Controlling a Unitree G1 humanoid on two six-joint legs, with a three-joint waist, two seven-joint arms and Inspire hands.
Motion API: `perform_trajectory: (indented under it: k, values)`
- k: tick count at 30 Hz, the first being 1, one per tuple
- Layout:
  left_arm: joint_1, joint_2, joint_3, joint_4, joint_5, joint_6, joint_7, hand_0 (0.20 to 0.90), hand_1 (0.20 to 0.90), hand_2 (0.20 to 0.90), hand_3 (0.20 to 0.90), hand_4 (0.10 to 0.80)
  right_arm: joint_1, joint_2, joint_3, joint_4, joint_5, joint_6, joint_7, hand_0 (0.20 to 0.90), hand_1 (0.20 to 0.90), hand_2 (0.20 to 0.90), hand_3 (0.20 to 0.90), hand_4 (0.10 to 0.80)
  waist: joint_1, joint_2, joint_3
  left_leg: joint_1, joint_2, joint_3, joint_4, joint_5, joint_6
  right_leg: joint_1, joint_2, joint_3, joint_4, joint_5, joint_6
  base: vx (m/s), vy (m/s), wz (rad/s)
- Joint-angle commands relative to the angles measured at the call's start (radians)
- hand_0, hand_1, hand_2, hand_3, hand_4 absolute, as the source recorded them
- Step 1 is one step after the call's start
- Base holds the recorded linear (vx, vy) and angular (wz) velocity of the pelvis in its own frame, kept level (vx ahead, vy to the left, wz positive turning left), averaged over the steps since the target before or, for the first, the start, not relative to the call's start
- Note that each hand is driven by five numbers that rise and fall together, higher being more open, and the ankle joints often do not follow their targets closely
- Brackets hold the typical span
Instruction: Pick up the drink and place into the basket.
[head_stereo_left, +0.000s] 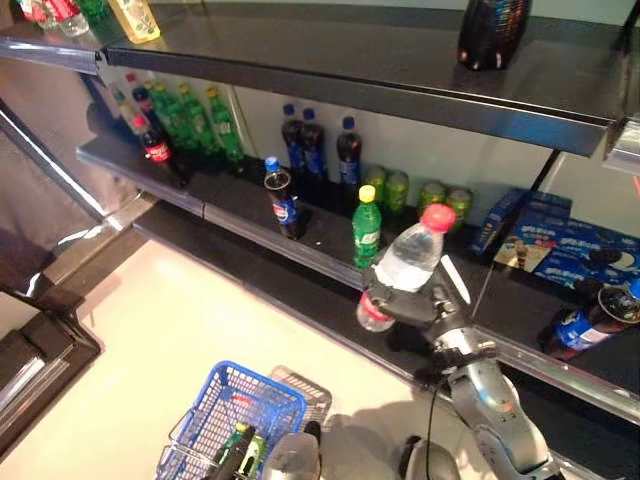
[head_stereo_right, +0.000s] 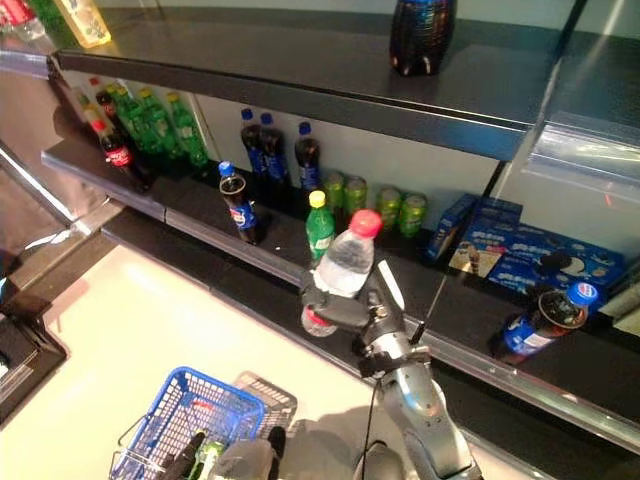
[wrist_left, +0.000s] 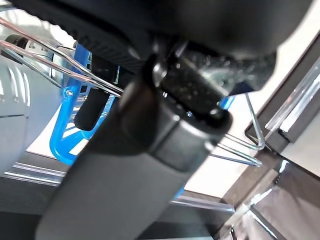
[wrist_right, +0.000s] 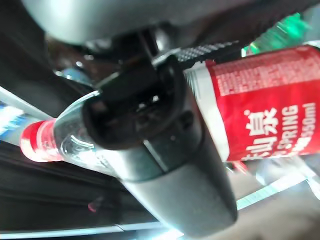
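My right hand (head_stereo_left: 432, 306) is shut on a clear water bottle (head_stereo_left: 405, 265) with a red cap and red label. It holds the bottle tilted in the air, in front of the lower shelf's front edge. The right wrist view shows the fingers (wrist_right: 150, 130) wrapped round the bottle (wrist_right: 260, 120) above its label. The blue wire basket (head_stereo_left: 215, 400) hangs low at the front left, over the pale floor. My left hand (wrist_left: 165, 125) is curled round its wire handle (wrist_left: 100, 85). A green and dark item lies inside the basket.
A green bottle with a yellow cap (head_stereo_left: 367, 228) stands on the lower shelf (head_stereo_left: 240, 215) just left of the held bottle. A cola bottle (head_stereo_left: 283, 200) stands further left. Behind them are dark bottles, green cans (head_stereo_left: 398, 190) and blue boxes (head_stereo_left: 560, 245). One cola bottle (head_stereo_left: 595, 318) stands at the right.
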Motion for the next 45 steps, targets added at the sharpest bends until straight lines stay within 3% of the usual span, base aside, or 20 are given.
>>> perform_trajectory:
  k: [1, 7, 13, 21, 33, 45]
  values:
    - [-0.098, 0.103, -0.008, -0.408, 0.099, -0.196, -0.195, 0.300, 0.300, 0.300, 0.200, 0.100, -0.183, 0.082, 0.041, -0.177, 0.052, -0.094, 0.048, 0.300, 0.300, 0.300, 0.200, 0.100, 0.030, -0.021, -0.082, -0.084, -0.030, -0.052, 0.087, 0.174, -0.002, 0.191, 0.042, -0.042, -0.168, 0.037, -0.050, -0.103, 0.001, 0.21]
    - [-0.133, 0.162, -0.051, -0.632, 0.139, -0.170, -0.204, 0.300, 0.300, 0.300, 0.200, 0.100, -0.280, 0.116, 0.160, -0.127, 0.007, -0.077, -0.052, 0.300, 0.300, 0.300, 0.200, 0.100, 0.097, -0.016, -0.061, -0.122, -0.058, -0.113, 0.099, 0.181, 0.001, 0.193, 0.045, -0.079, -0.160, 0.026, -0.062, -0.078, -0.007, 0.31]
    - [-0.149, 0.213, -0.062, -0.758, 0.191, -0.127, -0.204, 0.300, 0.300, 0.300, 0.200, 0.100, -0.366, 0.157, 0.218, -0.056, -0.011, -0.071, -0.174, 0.300, 0.300, 0.300, 0.200, 0.100, 0.161, -0.022, -0.054, -0.144, -0.086, -0.165, 0.095, 0.172, 0.002, 0.205, 0.049, -0.121, -0.174, 0.031, -0.063, -0.040, -0.040, 0.29]
    - [-0.163, 0.264, -0.066, -0.891, 0.179, -0.056, -0.329, 0.300, 0.300, 0.300, 0.200, 0.100, -0.433, 0.193, 0.280, 0.066, -0.047, -0.079, -0.313, 0.300, 0.300, 0.300, 0.200, 0.100, 0.234, -0.036, -0.063, -0.157, -0.111, -0.231, 0.080, 0.158, 0.005, 0.224, 0.057, -0.170, -0.204, 0.041, -0.062, -0.017, -0.043, 0.26]
    - [-0.258, 0.296, -0.090, -1.072, 0.169, 0.021, -0.514, 0.300, 0.300, 0.300, 0.200, 0.100, -0.483, 0.256, 0.352, 0.281, -0.061, -0.052, -0.424, 0.300, 0.300, 0.300, 0.200, 0.100, 0.291, -0.059, -0.070, -0.163, -0.127, -0.277, 0.072, 0.127, 0.010, 0.241, 0.062, -0.205, -0.235, 0.052, -0.058, -0.001, -0.035, 0.17]
    - [-0.359, 0.293, -0.109, -1.172, 0.126, 0.154, -0.685, 0.300, 0.300, 0.300, 0.200, 0.100, -0.472, 0.339, 0.403, 0.510, -0.021, -0.088, -0.468, 0.300, 0.300, 0.300, 0.200, 0.100, 0.321, -0.079, -0.077, -0.171, -0.127, -0.300, 0.061, 0.110, 0.014, 0.246, 0.069, -0.219, -0.254, 0.057, -0.052, 0.006, -0.020, 0.11]
